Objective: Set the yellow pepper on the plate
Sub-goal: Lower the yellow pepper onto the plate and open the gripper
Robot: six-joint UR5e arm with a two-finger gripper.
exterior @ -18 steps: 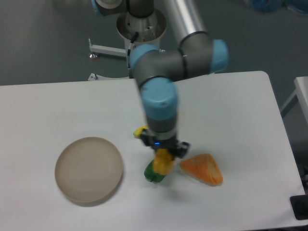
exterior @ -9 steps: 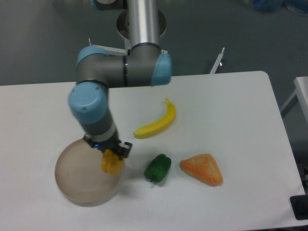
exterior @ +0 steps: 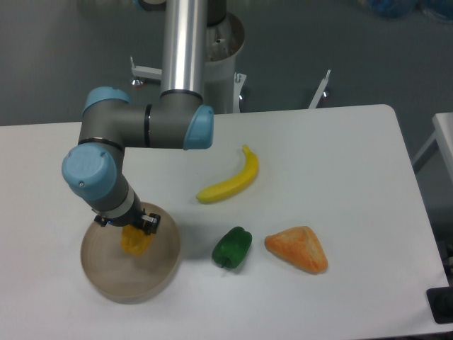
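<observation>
The robot's two-finger claw, clamped on the small blocky yellow-orange pepper, is holding it over the round beige plate, apparently for release there.

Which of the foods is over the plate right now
The yellow pepper, held in the gripper over the plate. Banana, green pepper and orange wedge lie on the table.

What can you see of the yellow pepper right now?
The yellow pepper is a small, blocky yellow-orange piece with a smooth, plastic-looking skin. Its top is hidden under the gripper, whose fingers are closed on it, so no stem shows. It hangs upright over the middle of the beige plate. Whether its underside already touches the plate cannot be told. Nothing else touches it.
</observation>
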